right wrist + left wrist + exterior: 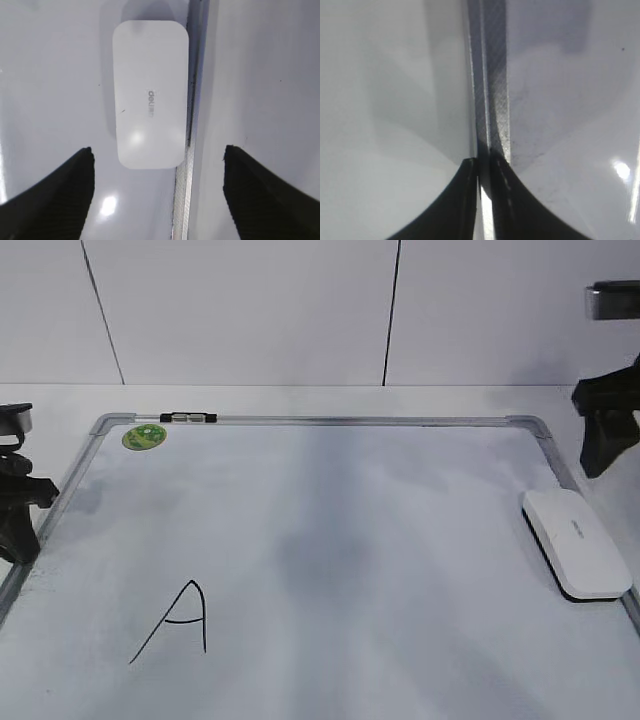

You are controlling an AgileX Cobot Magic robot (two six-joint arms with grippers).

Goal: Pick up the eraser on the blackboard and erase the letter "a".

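A robot test bench in a lab is suggested: a framed whiteboard [330, 540] is laid flat on a plain white table [300, 400], backed by bare white wall panels [250, 310].

We see a white surface [300, 400] extending behind and to both sides. Behind it stands a white panelled wall [250, 310] divided by two thin dark vertical seams. A large angular capital "A" [175, 623] is drawn in thin black marker at lower left. A small black-and-white marker clip [188, 418] sits on the far edge.
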